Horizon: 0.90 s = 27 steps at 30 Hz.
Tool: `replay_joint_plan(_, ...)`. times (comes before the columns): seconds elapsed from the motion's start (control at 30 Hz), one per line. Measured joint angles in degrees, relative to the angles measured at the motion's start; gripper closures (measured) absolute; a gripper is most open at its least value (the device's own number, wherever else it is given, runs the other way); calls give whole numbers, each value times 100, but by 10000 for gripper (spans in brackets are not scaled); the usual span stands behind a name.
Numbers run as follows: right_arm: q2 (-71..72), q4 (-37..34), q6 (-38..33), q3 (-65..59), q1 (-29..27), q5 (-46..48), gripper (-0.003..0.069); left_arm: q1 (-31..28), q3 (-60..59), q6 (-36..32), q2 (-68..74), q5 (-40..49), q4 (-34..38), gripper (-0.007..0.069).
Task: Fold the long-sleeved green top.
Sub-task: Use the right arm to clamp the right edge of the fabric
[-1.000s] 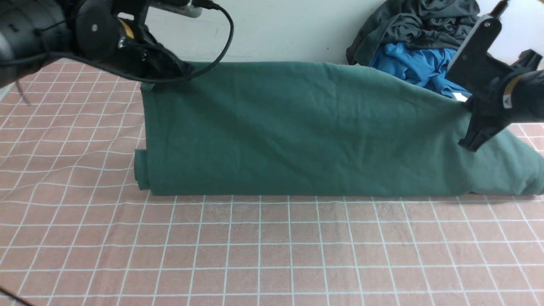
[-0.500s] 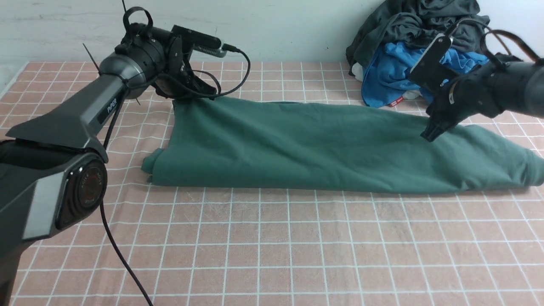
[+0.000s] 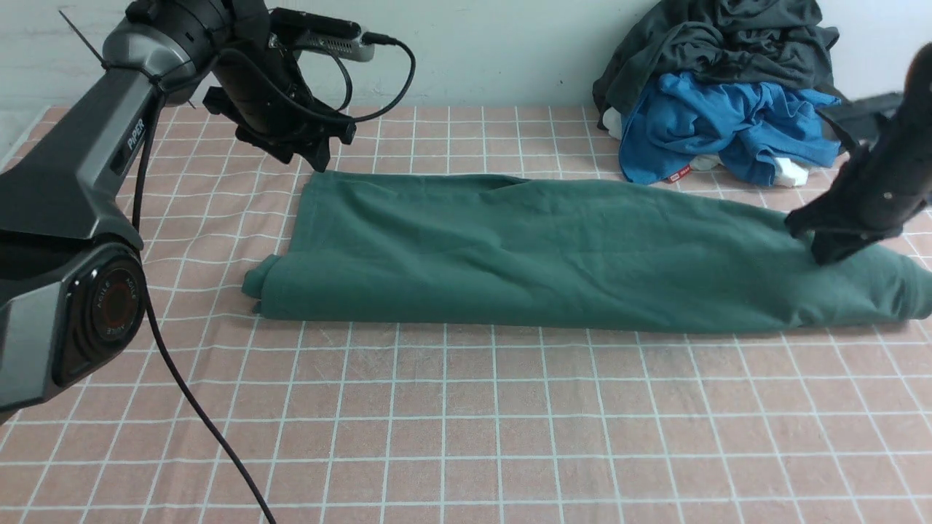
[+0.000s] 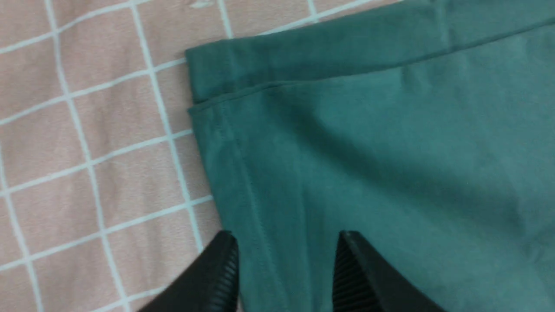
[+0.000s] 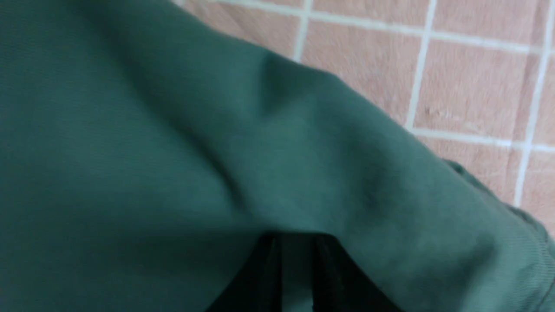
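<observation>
left gripper (image 4: 286, 242) parted over green top (image 3: 553, 247) | right gripper (image 5: 297, 247) on it, cannot tell if gripping

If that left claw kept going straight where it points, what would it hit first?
Probably the green long-sleeved top: the left gripper, jaws open, aims at its hemmed edge near a corner.

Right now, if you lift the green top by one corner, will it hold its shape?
Probably not: the green top lies in soft creases with a rolled edge, so it should droop. Its folded layers may slip apart.
</observation>
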<state>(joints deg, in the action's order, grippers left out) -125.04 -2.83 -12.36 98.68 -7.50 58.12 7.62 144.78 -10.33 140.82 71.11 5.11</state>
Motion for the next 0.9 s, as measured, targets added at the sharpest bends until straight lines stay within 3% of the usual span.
replay_joint_plan(0.17, -156, -171, 346, -12, -533, -38, 560, 0, -87, -123, -334, 31, 278, 473)
replay_joint_plan(0.27, 26, -302, 399, -12, -815, 14, 523, -7, -366, -153, -895, 34, 300, 529)
replay_joint_plan(0.33, 130, -455, 382, -1, -975, 168, 469, -7, -753, -173, -1391, 34, 302, 547)
replay_joint_plan(0.5, 146, -576, 343, -38, -1195, 554, 200, -7, -2949, -538, -3087, 28, 323, 556)
replay_joint_plan(0.53, 146, -576, 343, -37, -1195, 554, 200, -7, -2949, -546, -3147, 28, 323, 556)
replay_joint_plan(0.6, 134, -607, 343, -51, -1208, 476, 123, -19, -4148, -637, -3859, -8, 323, 556)
replay_joint_plan(0.67, 90, -726, 343, -51, -1208, 387, 111, -50, -4911, -655, -4421, -254, 323, 556)
replay_joint_plan(0.77, -36, -928, 343, -51, -1190, 316, 147, -109, -5740, -655, -5046, -650, 327, 556)
replay_joint_plan(0.9, -259, -1020, 343, -44, -1076, 283, 296, -245, -6713, -655, -6056, -947, 207, 556)
